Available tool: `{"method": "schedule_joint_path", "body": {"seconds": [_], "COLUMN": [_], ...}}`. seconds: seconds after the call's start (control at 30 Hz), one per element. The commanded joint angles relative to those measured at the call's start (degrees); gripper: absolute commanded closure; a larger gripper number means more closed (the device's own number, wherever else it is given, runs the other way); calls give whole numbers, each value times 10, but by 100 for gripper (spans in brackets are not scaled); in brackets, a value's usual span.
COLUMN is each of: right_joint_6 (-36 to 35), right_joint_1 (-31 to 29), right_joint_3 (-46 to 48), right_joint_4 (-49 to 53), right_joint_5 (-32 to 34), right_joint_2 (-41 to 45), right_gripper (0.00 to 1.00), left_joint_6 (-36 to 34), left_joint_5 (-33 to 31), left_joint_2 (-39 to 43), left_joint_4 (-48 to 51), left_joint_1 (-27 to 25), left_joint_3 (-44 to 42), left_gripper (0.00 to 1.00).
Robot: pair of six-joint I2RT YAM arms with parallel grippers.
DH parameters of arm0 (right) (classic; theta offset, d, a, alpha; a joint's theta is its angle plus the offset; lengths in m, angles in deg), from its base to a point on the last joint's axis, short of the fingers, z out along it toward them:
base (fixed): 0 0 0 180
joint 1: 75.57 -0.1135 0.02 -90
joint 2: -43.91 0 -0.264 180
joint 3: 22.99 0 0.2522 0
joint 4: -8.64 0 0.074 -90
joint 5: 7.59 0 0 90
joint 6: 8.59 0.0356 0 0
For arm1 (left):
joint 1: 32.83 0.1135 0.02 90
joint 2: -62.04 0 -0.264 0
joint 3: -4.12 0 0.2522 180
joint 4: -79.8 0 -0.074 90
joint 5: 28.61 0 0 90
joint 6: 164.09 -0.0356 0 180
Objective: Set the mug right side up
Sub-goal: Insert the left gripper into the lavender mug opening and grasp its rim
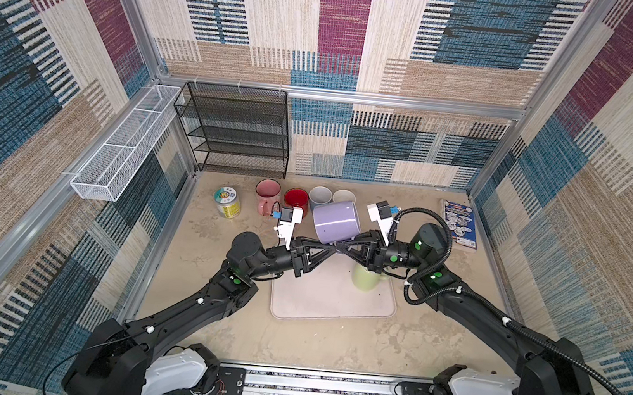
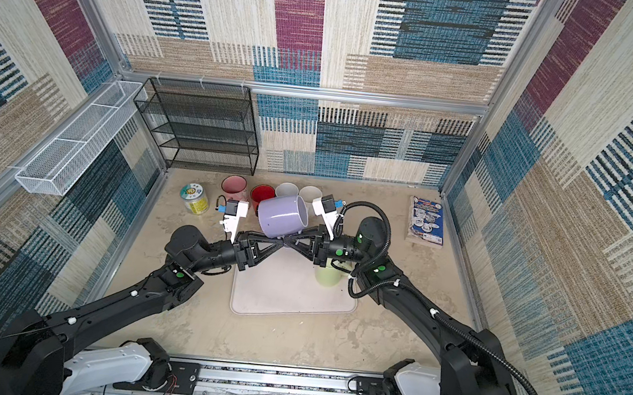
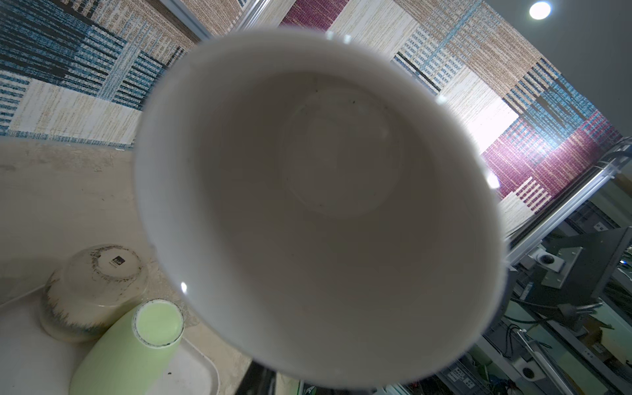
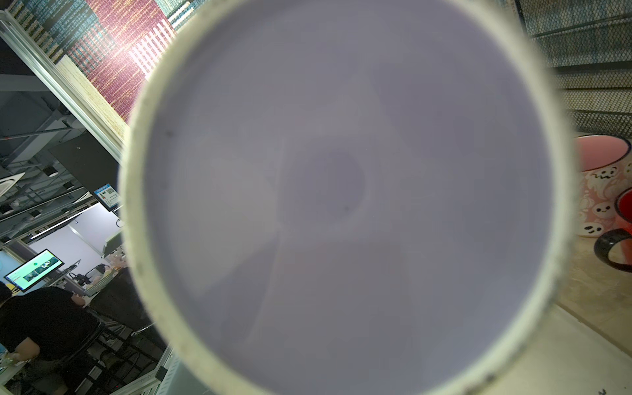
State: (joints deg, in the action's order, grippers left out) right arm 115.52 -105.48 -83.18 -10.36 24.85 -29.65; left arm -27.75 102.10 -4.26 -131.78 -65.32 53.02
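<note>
One lavender mug [image 1: 334, 221] was found clear of the table [image 1: 290, 345]. It was held in the air, lying on its side, over the rear part of the white tray [image 1: 319, 304] as near as could be judged. Its white inside faced the left wrist camera. Its lavender base, ringed by a bare white foot, faced the right wrist camera.

The right gripper [image 1: 351, 250] had its jaws drawn close at the mug's underside and was judged to be gripping it there; the handle was hidden. The left gripper [image 1: 331, 251] had its tips at the same spot, but whether they had closed on the mug could not be told.

Progress was judged at roughly half. The mug was lifted and tipped to horizontal. The rest of the turn to mouth-up and the setting down were left to do.

A green mug [image 3: 130, 352] stood base-up at the tray's right rear corner, with a cream speckled cup [image 3: 92, 290] base-up just beside it at the tray's rim. A pink mug [image 1: 267, 195], a red mug [image 1: 296, 200], a grey mug [image 1: 320, 197] and a white mug [image 1: 344, 197] stood mouth-up along the table's rear edge. A tin [image 1: 227, 201] stood to their left, and a printed packet [image 1: 460, 223] lay near the right rear corner.

As to writing, the cream speckled cup carried a small dark label on its base, with lettering too small to read. The pink mug bore ghost faces and no words. Print on the tin and the packet was illegible. No marking was seen on the lavender mug.
</note>
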Motion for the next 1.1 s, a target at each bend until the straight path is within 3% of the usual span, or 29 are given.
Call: {"method": "schedule_joint_path", "body": {"seconds": [0.0, 0.1, 0.3, 0.33, 0.4, 0.6, 0.87, 1.07], "right_joint_6": [16, 23, 28, 28, 27, 23, 17, 18], "right_joint_1": [-2, -2, -3, -3, -2, -1, 13, 17], "right_joint_3": [1, 5, 10, 10, 11, 9, -1, -6], "right_joint_4": [-49, -62, -74, -75, -75, -71, -55, -52], "right_joint_5": [-37, -37, -38, -37, -38, -30, -28, -29], "right_joint_2": [-9, -18, -30, -30, -34, -44, -40, -40], "right_gripper": [100, 100, 100, 100, 100, 100, 71, 67], "left_joint_6": [10, 16, 21, 22, 27, 24, 1, -8], "left_joint_5": [-5, -2, -2, -2, -3, -3, -25, -29], "left_joint_2": [-7, -15, -24, -25, -27, -25, 8, 19], "left_joint_4": [-52, -66, -79, -82, -92, -96, -61, -47], "left_joint_1": [0, 0, 0, 0, 0, 0, 0, 0], "left_joint_3": [8, 11, 16, 16, 14, 8, -25, -31], "left_gripper": [74, 80, 83, 85, 100, 100, 100, 100]}}
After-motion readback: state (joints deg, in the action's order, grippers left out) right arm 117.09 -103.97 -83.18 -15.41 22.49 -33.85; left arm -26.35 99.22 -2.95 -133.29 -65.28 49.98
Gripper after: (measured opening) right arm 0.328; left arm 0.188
